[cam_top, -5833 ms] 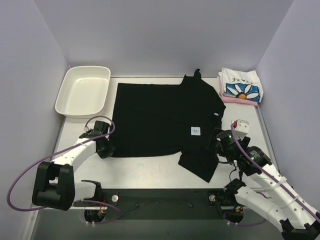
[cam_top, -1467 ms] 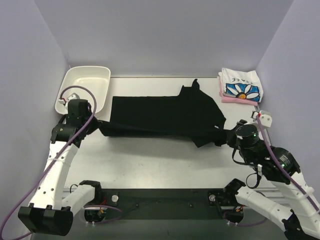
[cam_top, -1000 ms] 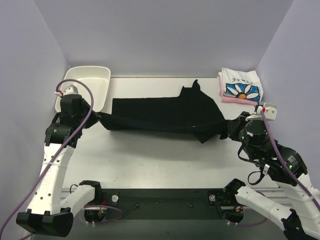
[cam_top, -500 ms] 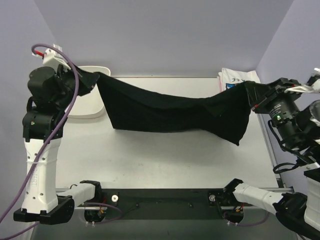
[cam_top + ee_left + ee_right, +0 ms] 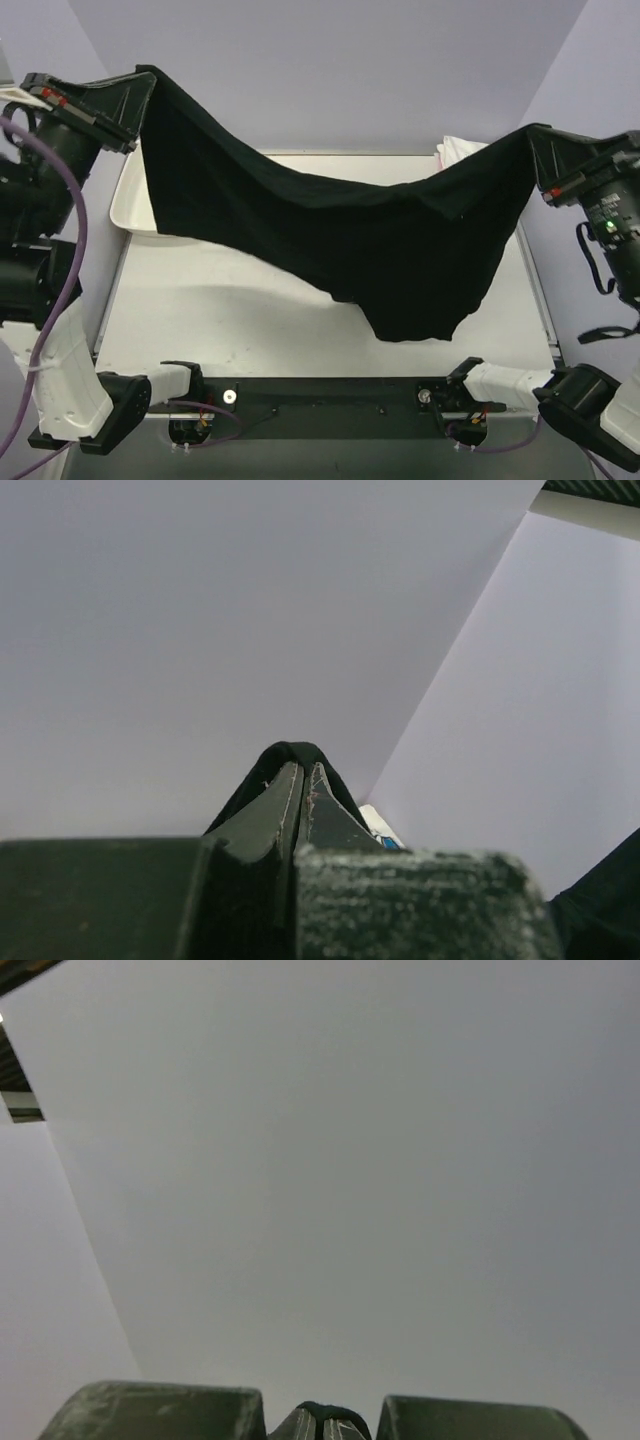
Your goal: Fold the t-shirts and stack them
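Observation:
The large black t-shirt hangs in the air above the table, stretched between both raised arms and sagging in the middle. My left gripper is shut on its upper left corner, and black cloth wraps over the closed fingertips of the left gripper. My right gripper is shut on the upper right corner, where a small fold of black cloth shows at the tips of the right gripper. The white daisy-print shirt peeks out at the back right, mostly hidden behind the black one. No pink shirt is in view.
The white tray stands at the back left, largely covered by the hanging cloth. Lilac walls enclose the table on three sides. The arm bases sit at the near edge.
Both arms have lifted higher, towards the camera. The black t-shirt has come fully off the table and hangs lower in the middle, now covering the stack at the back right.

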